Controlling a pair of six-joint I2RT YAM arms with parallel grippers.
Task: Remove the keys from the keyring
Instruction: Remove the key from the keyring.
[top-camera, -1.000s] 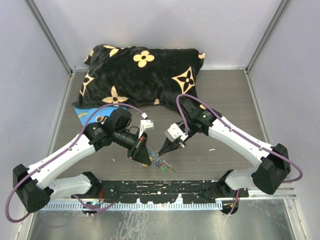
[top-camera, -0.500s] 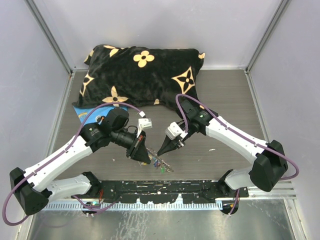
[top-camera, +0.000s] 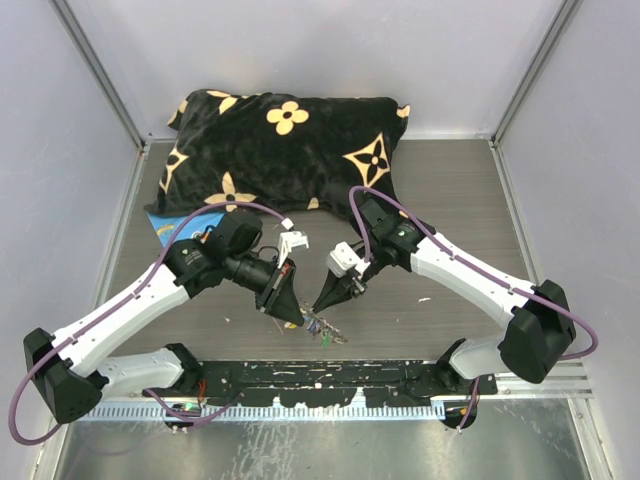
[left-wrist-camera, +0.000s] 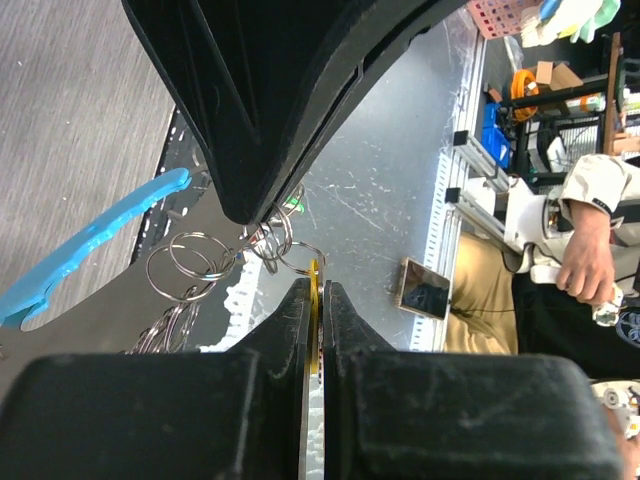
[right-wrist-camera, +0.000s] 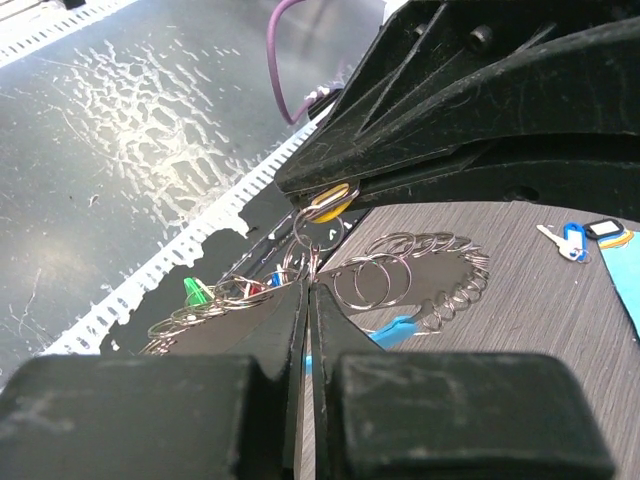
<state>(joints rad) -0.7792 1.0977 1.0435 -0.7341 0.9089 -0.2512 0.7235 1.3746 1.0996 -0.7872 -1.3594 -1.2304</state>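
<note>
Top view. Both my arms are bent in over the near middle of the table (top-camera: 450, 180), elbows out, wrists angled down, with the fingertips close together above the bunch.

Left arm: the base is at 7 o'clock, the forearm runs up toward 1 o'clock, and the wrist then folds back. My left gripper (top-camera: 296, 320) points toward 4 o'clock. In its wrist view my left gripper (left-wrist-camera: 314, 288) is clenched on the edge of a thin yellow tab (left-wrist-camera: 314, 300). I cannot tell whether the tab is a key head or a tag.

Right arm: the base is at 5 o'clock, the forearm rises toward 11 o'clock, and my right gripper (top-camera: 321, 304) points toward 7 o'clock. In its wrist view my right gripper (right-wrist-camera: 307, 288) is pressed closed, pinching a wire loop of the keyring (right-wrist-camera: 405, 262).

The keyring is strung between the two tips, and its coils and light-blue section (right-wrist-camera: 393, 330) hang above the table. The keys (top-camera: 322, 328) lie just at 5 o'clock of my fingertips. A green key head (right-wrist-camera: 197, 292) shows among them.

The pillow (top-camera: 285, 150) is at 12 o'clock. A loose blue-headed key (right-wrist-camera: 570, 240) lies well apart from the bunch.
</note>
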